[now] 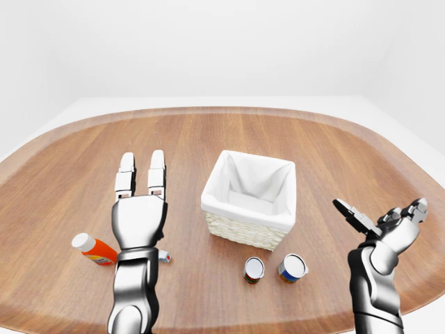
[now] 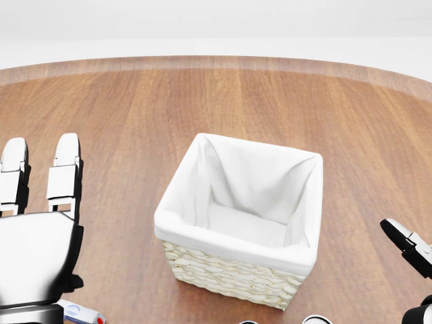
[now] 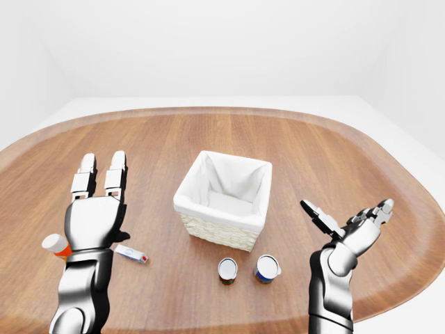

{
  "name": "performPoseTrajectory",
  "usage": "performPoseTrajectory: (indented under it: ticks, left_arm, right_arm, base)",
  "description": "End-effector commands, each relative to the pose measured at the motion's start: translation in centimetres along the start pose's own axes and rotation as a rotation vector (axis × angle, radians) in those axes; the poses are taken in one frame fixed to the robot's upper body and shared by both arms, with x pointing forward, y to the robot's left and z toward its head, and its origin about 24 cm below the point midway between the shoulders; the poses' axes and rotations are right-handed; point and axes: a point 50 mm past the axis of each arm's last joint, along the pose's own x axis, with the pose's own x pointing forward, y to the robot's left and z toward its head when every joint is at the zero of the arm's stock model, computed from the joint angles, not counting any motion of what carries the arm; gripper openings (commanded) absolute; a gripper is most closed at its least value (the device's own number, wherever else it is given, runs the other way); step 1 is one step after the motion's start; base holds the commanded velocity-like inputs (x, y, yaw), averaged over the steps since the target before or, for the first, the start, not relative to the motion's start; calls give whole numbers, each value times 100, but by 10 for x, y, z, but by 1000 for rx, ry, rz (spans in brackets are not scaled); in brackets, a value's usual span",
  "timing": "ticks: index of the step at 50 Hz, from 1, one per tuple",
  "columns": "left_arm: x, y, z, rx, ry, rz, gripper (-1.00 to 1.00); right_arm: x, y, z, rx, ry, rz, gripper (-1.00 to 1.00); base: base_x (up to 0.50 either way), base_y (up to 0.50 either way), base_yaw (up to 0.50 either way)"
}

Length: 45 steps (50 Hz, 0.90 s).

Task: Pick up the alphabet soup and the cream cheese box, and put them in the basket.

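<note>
The wicker basket (image 1: 245, 214) with a white liner stands mid-table and is empty inside. Below it in the left-eye view stand two small cans, one with a red label (image 1: 254, 269) and one with a blue label (image 1: 293, 267); which one is the alphabet soup I cannot tell. The cream cheese box (image 3: 131, 254) lies flat just right of my left forearm. My left hand (image 1: 141, 182) is raised, palm away and fingers straight, open and empty, left of the basket. Right of the cans my right hand (image 1: 381, 210) hovers with fingers spread, also open and empty.
An orange bottle with a white cap (image 1: 94, 249) lies on its side left of my left arm. The oval wooden table (image 1: 229, 132) ends in a white floor all round. In the head view only the basket (image 2: 229, 244) and parts of both hands, the cream cheese box and the two cans show.
</note>
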Motion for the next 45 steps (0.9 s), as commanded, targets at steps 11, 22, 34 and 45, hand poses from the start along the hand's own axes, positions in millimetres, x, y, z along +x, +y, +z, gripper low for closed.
performPoseTrajectory:
  ticks: [11, 22, 34, 45]
  left_arm:
    - [-19, -30, -2, 10, 3, -202, 100]
    - [-28, -45, -7, 11, 12, -262, 100]
    - [-34, -79, -10, -2, 9, -355, 100]
    - [-40, -93, -11, -5, 3, -404, 100]
  right_arm:
    - [-1, 0, 0, -4, -3, 1, 100]
    - [-1, 0, 0, -3, -3, 1, 100]
    - [-1, 0, -1, -7, -5, 0, 100]
    - [0, 0, -1, -6, -5, 2, 100]
  base:
    - [0, 0, 0]
    - [0, 0, 0]
    - [0, 0, 0]
    - [0, 0, 0]
